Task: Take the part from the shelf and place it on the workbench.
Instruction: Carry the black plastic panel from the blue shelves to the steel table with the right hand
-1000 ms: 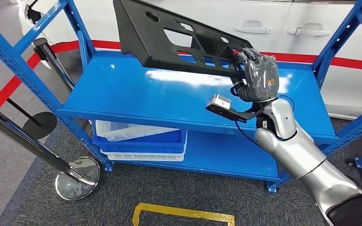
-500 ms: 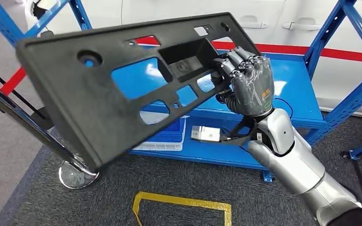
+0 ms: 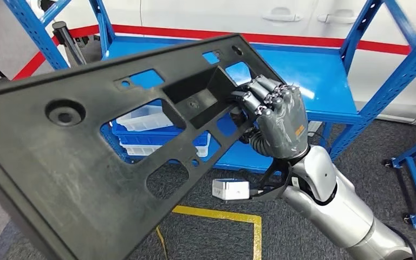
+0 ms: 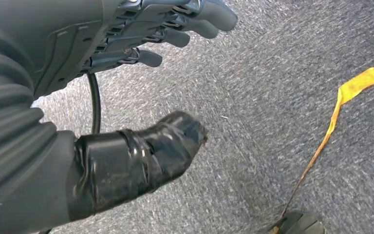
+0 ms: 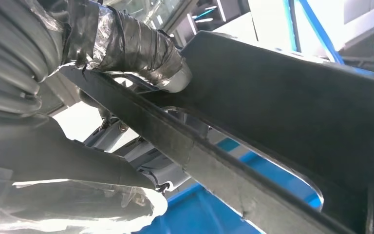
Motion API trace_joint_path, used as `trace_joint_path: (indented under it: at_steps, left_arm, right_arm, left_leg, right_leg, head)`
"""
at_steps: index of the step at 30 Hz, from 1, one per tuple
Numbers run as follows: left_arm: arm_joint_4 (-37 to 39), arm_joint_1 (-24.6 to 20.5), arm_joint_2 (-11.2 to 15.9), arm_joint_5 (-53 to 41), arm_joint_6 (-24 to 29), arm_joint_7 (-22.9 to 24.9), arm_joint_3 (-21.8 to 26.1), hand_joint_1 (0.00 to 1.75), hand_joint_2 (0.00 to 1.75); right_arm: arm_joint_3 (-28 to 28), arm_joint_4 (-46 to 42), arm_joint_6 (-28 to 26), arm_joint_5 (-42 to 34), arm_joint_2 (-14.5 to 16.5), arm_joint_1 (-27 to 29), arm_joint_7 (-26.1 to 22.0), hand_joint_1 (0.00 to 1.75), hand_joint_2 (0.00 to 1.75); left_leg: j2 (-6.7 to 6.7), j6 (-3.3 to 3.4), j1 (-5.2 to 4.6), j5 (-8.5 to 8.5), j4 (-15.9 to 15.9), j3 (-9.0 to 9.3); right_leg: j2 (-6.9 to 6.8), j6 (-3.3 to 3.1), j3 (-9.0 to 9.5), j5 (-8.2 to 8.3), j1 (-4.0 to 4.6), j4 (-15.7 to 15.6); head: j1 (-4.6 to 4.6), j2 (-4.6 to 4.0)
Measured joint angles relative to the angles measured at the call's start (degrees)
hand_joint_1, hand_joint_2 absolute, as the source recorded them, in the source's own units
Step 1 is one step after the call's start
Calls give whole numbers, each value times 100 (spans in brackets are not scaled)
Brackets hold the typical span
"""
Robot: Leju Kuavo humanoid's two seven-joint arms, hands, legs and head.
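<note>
I have the right hand (image 3: 275,122) gripping the black part (image 3: 86,162) by its edge beside the box-shaped recess, clear of the shelf (image 3: 314,81) upper right; left hand (image 4: 141,39) hangs spread, empty.

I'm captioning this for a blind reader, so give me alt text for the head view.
The right hand grips a large black panel by one end, holding it tilted in front of a blue shelf. White and blue bins show through its cutouts, and yellow tape marks the grey floor.

The right hand (image 3: 275,122) now carries the part (image 3: 103,162) clear of the shelf (image 3: 325,81), swung nearer the camera, the view shifting.
</note>
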Motion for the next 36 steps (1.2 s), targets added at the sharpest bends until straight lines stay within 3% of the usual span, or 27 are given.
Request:
trace_joint_path:
  at_steps: [2, 4, 6, 7, 9, 11, 13, 15, 17, 18, 19, 21, 22, 23, 24, 26, 28, 29, 31, 32, 33, 36]
  left_arm:
    - [-1, 11, 16, -2, -5, 12, -1, 0, 175]
    - [-2, 18, 30, -4, -13, 19, -3, 0, 175]
    - [-4, 17, 30, -2, -16, 20, -5, 0, 175]
    - [-7, 12, 30, 4, -16, 22, -5, 0, 175]
    - [-11, 0, 30, 21, -19, 28, -7, 0, 175]
    - [-15, -14, 34, 29, -22, 33, -7, 0, 175]
    - [-28, -38, 54, 33, -24, 34, -7, 0, 175]
    - [-39, -57, 69, 38, -25, 35, -9, 0, 175]
    - [-43, -61, 69, 40, -31, 44, -12, 0, 175]
    - [-44, -59, 69, 40, -38, 50, -13, 0, 175]
    - [-45, -56, 71, 42, -45, 56, -14, 0, 175]
    - [-46, -57, 80, 45, -57, 64, -14, 0, 175]
    - [-46, -61, 84, 46, -62, 67, -14, 0, 175]
    - [-46, -64, 86, 46, -66, 68, -14, 0, 175]
    - [-46, -65, 86, 46, -72, 68, -14, 0, 175]
    - [-47, -64, 84, 46, -79, 69, -15, 0, 175]
    - [-50, -64, 84, 46, -80, 76, -15, 0, 175]
    - [-51, -63, 84, 46, -79, 81, -15, 0, 175]
    - [-52, -59, 86, 46, -79, 93, -16, 0, 175]
    - [-52, -57, 90, 46, -80, 99, -17, 0, 175]
    - [-52, -55, 94, 46, -85, 106, -18, 0, 175]
    - [-57, -57, 96, 46, -104, 120, -27, 0, 175]
  right_arm:
    - [13, -41, 41, 0, 7, 24, -7, 175, 175]
    - [26, -95, 69, 6, 16, 38, -13, 175, 175]
    - [34, -150, 107, 39, 21, 43, -14, 175, 175]
    - [35, -169, 125, 69, 21, 48, -14, 175, 175]
    - [36, -194, 161, 133, 21, 64, -14, 175, 175]
    - [37, -226, 194, 179, 21, 75, -14, 175, 175]
    - [38, -264, 224, 202, 20, 73, -13, 175, 175]
    - [40, -287, 255, 208, 19, 74, -13, 175, 175]
    - [42, -294, 296, 210, 13, 89, -13, 175, 175]
    - [43, -296, 316, 210, 9, 98, -12, 175, 175]
    - [45, -295, 335, 209, 5, 106, -12, 175, 175]
    - [49, -293, 371, 209, 1, 110, -12, 175, 175]
    - [53, -293, 393, 209, -1, 111, -12, 175, 175]
    - [58, -293, 413, 209, -3, 111, -12, 175, 175]
    - [66, -293, 428, 209, -4, 111, -12, 175, 175]
    - [79, -293, 442, 209, -5, 109, -12, 175, 175]
    - [87, -296, 459, 209, -5, 102, -11, 175, 175]
    - [89, -298, 472, 208, -5, 99, -11, 175, 175]
    - [92, -301, 506, 208, -7, 98, -8, 175, 175]
    - [93, -298, 524, 207, -8, 96, -7, 175, 175]
    - [95, -296, 539, 205, -8, 95, -5, 175, 175]
    - [98, -291, 566, 199, -9, 82, -3, 175, 175]
  left_leg:
    - [-9, -70, 21, -51, 49, -61]
    - [-13, -132, 45, -519, 399, -188]
    - [-12, -177, 59, -1080, 1041, -304]
    - [-12, -185, 63, -1177, 1340, -315]
    - [-14, -161, 64, -988, 1542, -146]
    - [-25, -76, 47, -756, 1036, 363]
    - [-40, 14, 7, -875, 198, 965]
    - [-51, 64, -55, -948, -247, 1180]
    - [-33, 116, -61, -765, -380, 1129]
    - [-13, 155, -50, -671, -450, 1098]
    - [7, 188, -36, -574, -494, 1045]
    - [25, 232, -48, -428, -487, 867]
    - [26, 234, -53, -363, -464, 763]
    - [27, 230, -56, -300, -432, 651]
    - [29, 218, -54, -242, -387, 529]
    - [31, 177, -39, -146, -254, 283]
    - [27, 123, -42, -80, -92, 89]
    - [24, 99, -48, -42, -34, 31]
    - [16, 50, -52, 60, -9, -23]
    - [9, 20, -44, 39, 11, -51]
    - [2, -16, -33, -88, 86, -95]
    - [-5, -123, 17, -953, 869, -278]
  right_leg:
    - [-20, -103, -109, 106, -8, 35]
    - [-37, -195, -251, 250, -23, 29]
    - [-38, -235, -413, 393, -5, 32]
    - [-38, -240, -503, 467, 9, 36]
    - [-38, -239, -701, 614, 39, 41]
    - [-35, -231, -855, 747, 65, 41]
    - [-39, -192, -924, 864, 72, 15]
    - [-51, -120, -931, 1000, 38, -68]
    - [-44, -53, -956, 1044, 19, -133]
    - [-38, -36, -990, 906, 28, -71]
    - [-32, -29, -1041, 650, 38, 104]
    - [-31, -29, -1156, 42, 43, 762]
    - [-31, -23, -1191, -107, 42, 1116]
    - [-32, -15, -1177, -87, 41, 1372]
    - [-33, -4, -1091, 66, 38, 1466]
    - [-35, 19, -676, 364, 27, 1134]
    - [-31, 13, -134, 206, 45, 398]
    - [-24, -9, 17, 74, 55, 135]
    - [-13, -93, 21, 16, 74, 2]
    - [-21, -139, -38, 71, 66, 5]
    - [-30, -189, -97, 135, 60, 10]
    - [-46, -281, -335, 364, 50, 15]
  head:
    - [5, 0]
    - [-17, 0]
    - [-37, 0]
    - [-38, 0]
    - [-39, 0]
    - [-38, 0]
    - [-31, 0]
    - [-32, 0]
    - [-34, 0]
    - [-25, 0]
    - [-11, 0]
    - [6, 0]
    - [7, 0]
    - [5, 0]
    - [5, 0]
    - [6, 0]
    - [6, 0]
    - [9, 0]
    - [5, 0]
    - [10, 0]
    - [1, 0]
    - [-28, 0]
